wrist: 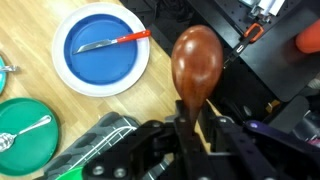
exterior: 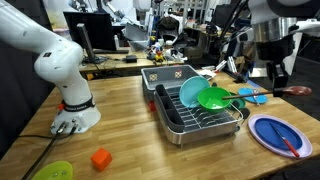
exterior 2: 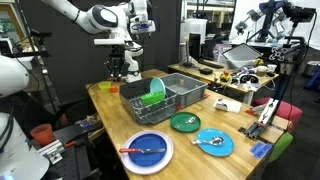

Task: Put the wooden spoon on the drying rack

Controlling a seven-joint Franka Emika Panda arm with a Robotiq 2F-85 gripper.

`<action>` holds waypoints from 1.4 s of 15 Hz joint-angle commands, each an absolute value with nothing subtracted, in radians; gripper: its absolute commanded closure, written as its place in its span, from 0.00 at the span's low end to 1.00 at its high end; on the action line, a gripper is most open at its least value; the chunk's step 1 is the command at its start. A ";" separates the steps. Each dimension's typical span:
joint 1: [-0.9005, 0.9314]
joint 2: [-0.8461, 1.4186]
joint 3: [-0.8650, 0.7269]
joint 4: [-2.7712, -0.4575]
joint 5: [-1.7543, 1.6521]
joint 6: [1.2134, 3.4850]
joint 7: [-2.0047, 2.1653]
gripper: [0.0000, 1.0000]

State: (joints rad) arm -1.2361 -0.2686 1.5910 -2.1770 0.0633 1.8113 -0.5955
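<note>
One view, the wrist camera, is showing the gripper (wrist: 197,122) clamping its jaws on the wooden spoon (wrist: 197,62), its bowl end jutting forward near the blue plate (wrist: 100,72). Both exterior views are showing the drying rack (exterior: 200,127) carrying green dishes (exterior: 212,98), with the gripper hanging off to one side of it.

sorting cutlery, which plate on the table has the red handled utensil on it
The dark blue plate with the white rim; the green plate and light blue plate carry nothing red.
</note>
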 commanded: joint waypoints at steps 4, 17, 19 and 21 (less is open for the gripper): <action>-1.237 -0.240 1.591 -2.177 0.055 1.811 -0.596 0.83; -1.216 -0.324 1.741 -2.023 -0.146 1.768 -0.696 0.96; -1.226 -0.339 1.767 -2.017 -0.150 1.772 -0.761 0.96; -1.184 -0.345 1.730 -2.037 -0.134 1.789 -0.700 0.83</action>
State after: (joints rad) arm -1.1914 -0.3522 1.7356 -2.0329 -0.1271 1.7884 -0.7040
